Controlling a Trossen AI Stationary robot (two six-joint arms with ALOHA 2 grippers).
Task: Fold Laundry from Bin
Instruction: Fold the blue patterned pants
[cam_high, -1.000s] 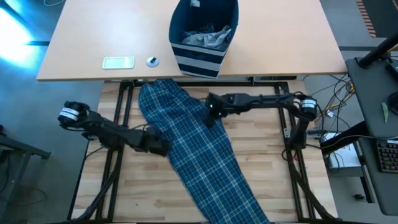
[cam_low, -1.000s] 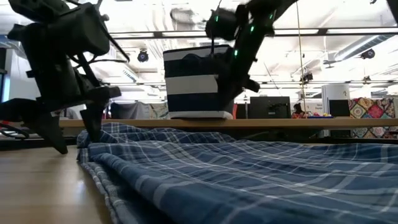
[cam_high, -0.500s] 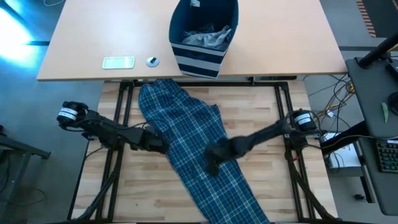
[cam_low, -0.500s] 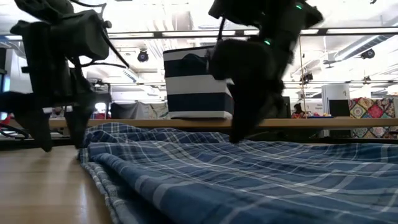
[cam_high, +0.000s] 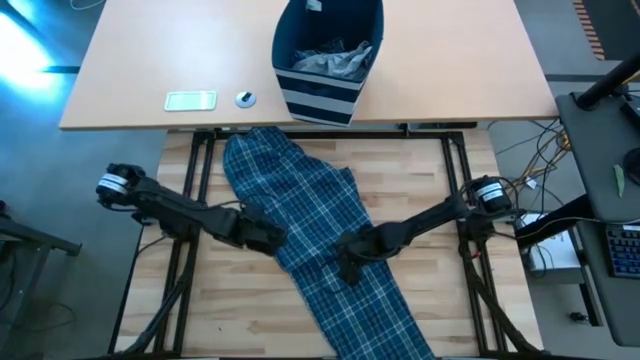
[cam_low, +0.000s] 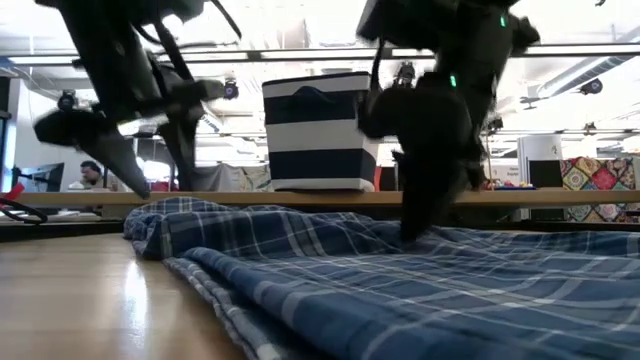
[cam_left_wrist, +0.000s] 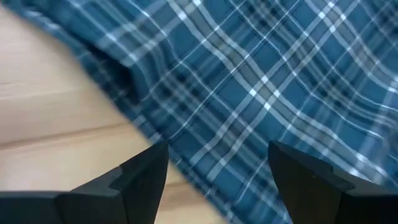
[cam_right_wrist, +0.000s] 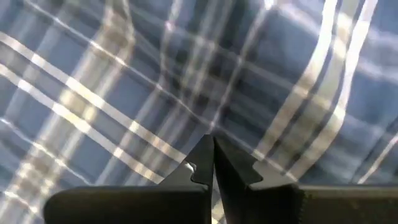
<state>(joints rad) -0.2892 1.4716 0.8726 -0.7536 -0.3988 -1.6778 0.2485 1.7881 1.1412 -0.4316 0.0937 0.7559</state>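
While the whole table is seen from above, the plaid trousers (cam_high: 325, 245) are laid out long on the wooden table (cam_high: 440, 195), one end near the bin (cam_high: 326, 60) and the other cut off by the picture's lower edge. The bin stands on the pale desk beyond the trousers, with grey laundry (cam_high: 330, 58) bunched inside; what lies beneath that is hidden. The left gripper (cam_high: 268, 237) is placed at the trousers' left edge, and the right gripper (cam_high: 350, 268) is set down on the cloth near the middle of the trousers; the fingers of neither can be made out from this height. A pale flat object (cam_high: 190, 100) and a small round one (cam_high: 245, 98) lie on the desk to the left of the bin, too small to identify.

From table height, the trousers (cam_low: 400, 290) fill the foreground, and the bin (cam_low: 318, 130) is seen behind them, partly covered by a blurred arm. The left gripper (cam_low: 135, 165) is raised above the trousers' left edge, smeared by motion.

In the left wrist view, the fingers (cam_left_wrist: 146, 174) are held wide apart over the trousers' (cam_left_wrist: 261, 81) edge, with nothing between them.

In the right wrist view, the fingertips (cam_right_wrist: 202, 165) are pressed together against the plaid (cam_right_wrist: 186, 74); whether cloth is pinched cannot be told.
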